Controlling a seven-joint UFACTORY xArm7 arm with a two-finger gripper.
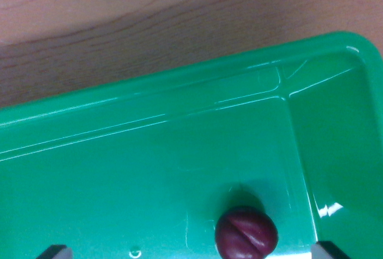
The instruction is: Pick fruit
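Pincer (191,252) wide open, empty. Dark red fruit (246,234) between tips, nearer right tip. Risk: off-centre closing rolls fruit across green tray (119,169).

A glossy green tray (149,169) fills most of the wrist view ahead of the hand, lying on a wooden surface (119,20) visible beyond its rim.

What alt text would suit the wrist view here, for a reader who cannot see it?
A small dark red fruit lies in a green plastic tray, near the bottom edge of the wrist view. The two pincer fingertips show at the bottom corners, spread wide, the fruit between them nearer the right tip. A wooden table fills the top.
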